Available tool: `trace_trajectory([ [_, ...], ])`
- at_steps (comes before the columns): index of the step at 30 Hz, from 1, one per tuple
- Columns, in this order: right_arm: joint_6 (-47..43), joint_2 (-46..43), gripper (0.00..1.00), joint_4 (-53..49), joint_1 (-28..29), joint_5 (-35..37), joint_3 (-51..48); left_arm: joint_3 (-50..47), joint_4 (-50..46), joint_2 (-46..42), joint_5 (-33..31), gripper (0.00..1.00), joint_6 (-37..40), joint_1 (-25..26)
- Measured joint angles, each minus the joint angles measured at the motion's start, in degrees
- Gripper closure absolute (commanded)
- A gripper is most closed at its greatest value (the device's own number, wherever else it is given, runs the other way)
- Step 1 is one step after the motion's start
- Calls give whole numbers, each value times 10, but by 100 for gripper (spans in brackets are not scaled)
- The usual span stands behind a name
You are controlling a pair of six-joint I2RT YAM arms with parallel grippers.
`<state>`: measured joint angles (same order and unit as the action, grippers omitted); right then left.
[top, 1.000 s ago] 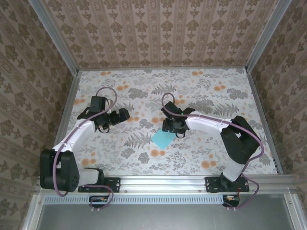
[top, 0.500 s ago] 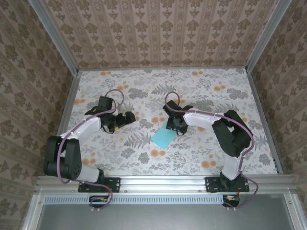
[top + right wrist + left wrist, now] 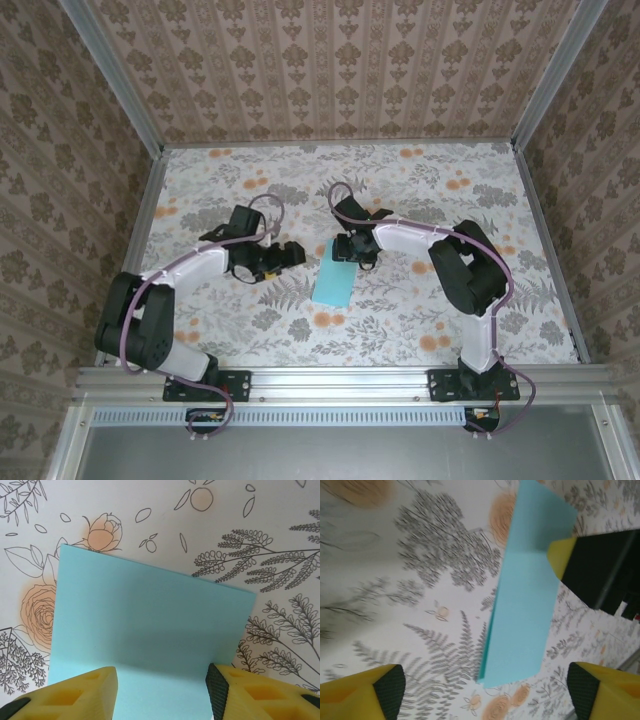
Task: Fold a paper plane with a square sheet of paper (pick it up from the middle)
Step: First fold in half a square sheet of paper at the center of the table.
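Note:
The square sheet of paper (image 3: 333,285) is light teal and lies mid-table, showing as a narrow strip from above. In the left wrist view the paper (image 3: 525,605) lies flat, its far part in shadow and a darker band running along its left edge. My right gripper (image 3: 345,258) is at the sheet's far end. Its jaws (image 3: 162,695) stand apart over the paper (image 3: 150,620), and one yellow fingertip (image 3: 561,555) is over the shaded part. My left gripper (image 3: 288,253) hangs just left of the sheet, open (image 3: 487,692) and empty. No paper plane shape shows.
The table (image 3: 420,180) has a floral cover and is fenced by aluminium rails, with patterned walls on three sides. The right arm's elbow (image 3: 470,265) rises to the right of the sheet.
My left gripper has swung right, close to the paper. My right gripper is still at the sheet's far end. The paper has turned and still lies flat.

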<state>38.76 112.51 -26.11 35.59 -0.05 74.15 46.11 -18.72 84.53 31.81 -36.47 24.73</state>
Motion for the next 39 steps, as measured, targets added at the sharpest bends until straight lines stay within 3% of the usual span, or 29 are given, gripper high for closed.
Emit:
trace_trajectory([
  [5, -2, -2, 52, 8, -3, -18, -4, -21, 31, 15, 17, 25, -40, 37],
  [13, 0, -8, 58, 21, -6, -52, -11, -30, 52, 24, 21, 31, -76, 53],
  [33, 33, -15, 58, 60, -21, -64, -48, -26, 40, 55, 32, 31, -86, 87],
  [39, 37, -16, 62, 63, -22, -65, -51, -25, 40, 55, 36, 31, -86, 92],
])
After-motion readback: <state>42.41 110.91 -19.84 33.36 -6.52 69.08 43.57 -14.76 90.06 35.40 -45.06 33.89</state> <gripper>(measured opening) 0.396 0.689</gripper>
